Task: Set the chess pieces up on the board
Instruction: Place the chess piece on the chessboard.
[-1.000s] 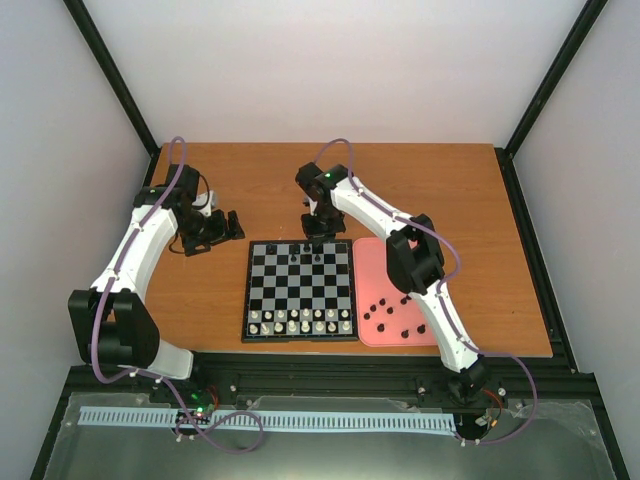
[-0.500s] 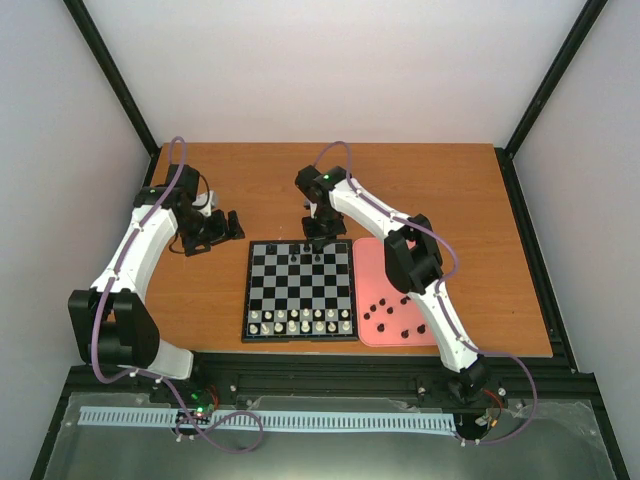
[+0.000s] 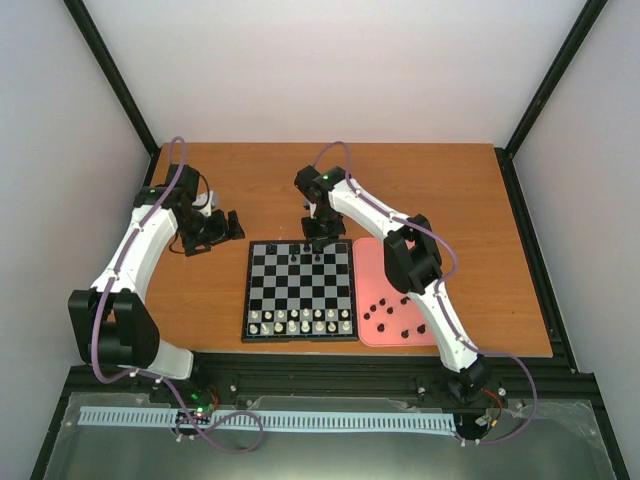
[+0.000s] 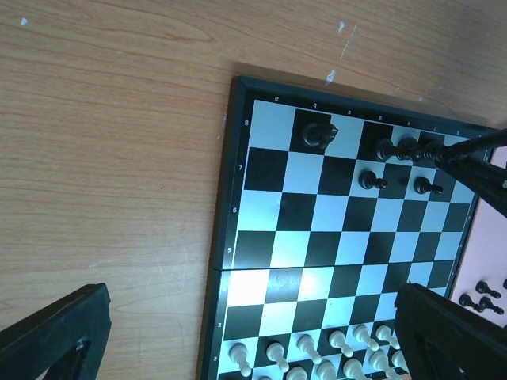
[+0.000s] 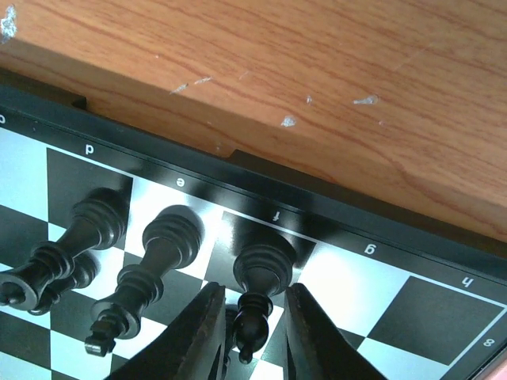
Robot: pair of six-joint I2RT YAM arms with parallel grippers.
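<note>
Currently six black chess pieces (image 4: 317, 134) on board (image 4: 224, 198); right end effector (image 5: 252, 291) straddles one.

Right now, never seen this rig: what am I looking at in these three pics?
Two robot arms stand at the near edge of a wooden table. The wide picture is from a fixed camera above and behind them; the other two are from cameras on each wrist. On the table lie a chessboard and a pink tray holding loose black pieces. White pieces fill the board's near rows. The left gripper hangs open and empty. The right gripper straddles a black piece on the f square, apparently not squeezing it.
</note>
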